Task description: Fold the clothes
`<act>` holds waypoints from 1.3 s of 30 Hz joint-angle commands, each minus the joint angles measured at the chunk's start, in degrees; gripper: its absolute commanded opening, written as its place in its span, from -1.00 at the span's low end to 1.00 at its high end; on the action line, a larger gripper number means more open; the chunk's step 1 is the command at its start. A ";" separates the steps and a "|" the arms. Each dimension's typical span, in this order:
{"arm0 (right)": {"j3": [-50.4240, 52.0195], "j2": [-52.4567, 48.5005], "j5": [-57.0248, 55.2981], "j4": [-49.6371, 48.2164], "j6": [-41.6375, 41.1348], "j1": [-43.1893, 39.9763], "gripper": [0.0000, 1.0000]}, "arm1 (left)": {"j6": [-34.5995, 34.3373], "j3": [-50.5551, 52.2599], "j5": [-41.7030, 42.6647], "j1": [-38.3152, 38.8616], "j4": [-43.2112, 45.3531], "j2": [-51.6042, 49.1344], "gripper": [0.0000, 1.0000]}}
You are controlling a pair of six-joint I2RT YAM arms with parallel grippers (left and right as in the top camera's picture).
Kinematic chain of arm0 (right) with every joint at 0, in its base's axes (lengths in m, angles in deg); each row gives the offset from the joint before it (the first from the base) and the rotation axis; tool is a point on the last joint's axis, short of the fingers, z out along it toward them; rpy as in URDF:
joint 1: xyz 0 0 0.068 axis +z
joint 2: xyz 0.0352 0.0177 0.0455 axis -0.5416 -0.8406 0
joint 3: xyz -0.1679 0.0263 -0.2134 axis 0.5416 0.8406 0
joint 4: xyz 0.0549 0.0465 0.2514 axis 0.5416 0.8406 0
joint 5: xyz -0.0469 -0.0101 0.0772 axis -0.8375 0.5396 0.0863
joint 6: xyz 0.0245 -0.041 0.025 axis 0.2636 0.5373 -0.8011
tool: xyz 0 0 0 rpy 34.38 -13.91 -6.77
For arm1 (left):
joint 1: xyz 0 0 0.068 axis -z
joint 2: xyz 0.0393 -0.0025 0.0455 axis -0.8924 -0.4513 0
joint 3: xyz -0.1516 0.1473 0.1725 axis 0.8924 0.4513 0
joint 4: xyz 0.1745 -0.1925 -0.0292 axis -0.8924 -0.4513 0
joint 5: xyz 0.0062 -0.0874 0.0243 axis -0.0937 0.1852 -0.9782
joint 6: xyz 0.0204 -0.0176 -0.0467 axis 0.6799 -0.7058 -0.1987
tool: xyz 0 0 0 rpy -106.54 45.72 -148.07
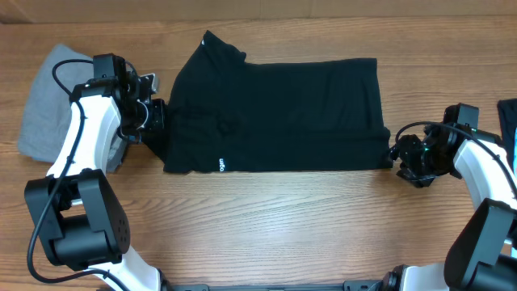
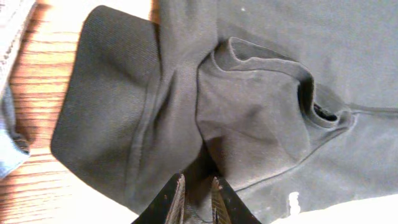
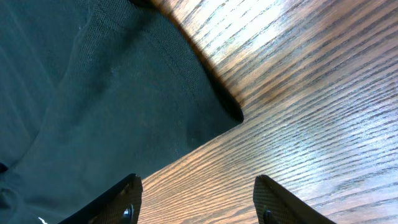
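here, the left tool [image 2: 197, 190] stands narrow, its two dark fingers [image 2: 177, 200] nearly together at the bottom edge of the left wrist view. black fabric fills the slim gap, but whether the tool truly pinches it cannot be told, since the frame cuts off most of the fingers. from overhead this tool [image 1: 155, 117] sits at the left edge of the clothes [image 1: 275, 113], touching it. just beyond the fingers the clothes [image 2: 261, 93] bunch into a raised, rumpled fold, and a ribbed band [image 2: 106, 93] spreads out to the left over the bare desk [image 2: 37, 74]. the right tool [image 3: 196, 199] is wide apart with nothing between its fingers, only wood grain of the desk [image 3: 311, 93] below; a corner of the clothes [image 3: 93, 93] lies close in front of it, apart from the fingers. overhead, it [image 1: 401, 158] waits just beside the garment's lower right corner. the clothes lie spread flat across the middle of the desk [image 1: 266, 226], a rough rectangle with one point sticking up at the top left. a small white print [image 1: 221, 165] near the lower edge shows letters too small to read; in the left wrist view it [image 2: 293, 202] is only a blurred white mark. a grey garment [image 1: 48, 105] lies at the far left, partly hidden by the left arm, and a blue thing [image 1: 507, 121] is cut off at the right edge.
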 commanded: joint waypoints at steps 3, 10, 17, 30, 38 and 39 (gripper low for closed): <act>0.37 -0.11 0.07 -0.11 0.22 0.28 0.23 | 0.50 -1.16 -1.42 -0.33 -3.69 1.53 -0.27; 0.37 -0.11 0.07 -0.20 0.22 0.28 0.23 | 3.06 3.87 -3.63 -0.20 -8.94 1.51 -0.03; 0.37 -0.11 0.07 -0.09 0.22 0.28 0.23 | 0.57 10.95 -0.42 -0.22 0.74 1.51 -0.68; 0.37 -0.11 0.07 -0.04 0.22 0.28 0.23 | 1.09 0.04 -2.03 -1.31 -1.77 1.66 -0.92; 0.37 -0.11 0.02 -0.11 0.22 0.28 0.25 | 1.11 -0.59 -3.80 -1.31 -3.43 1.60 -0.35; 0.37 -0.11 0.02 -0.13 0.22 0.28 0.27 | 1.11 -0.59 -4.98 -1.31 -4.04 1.60 -0.32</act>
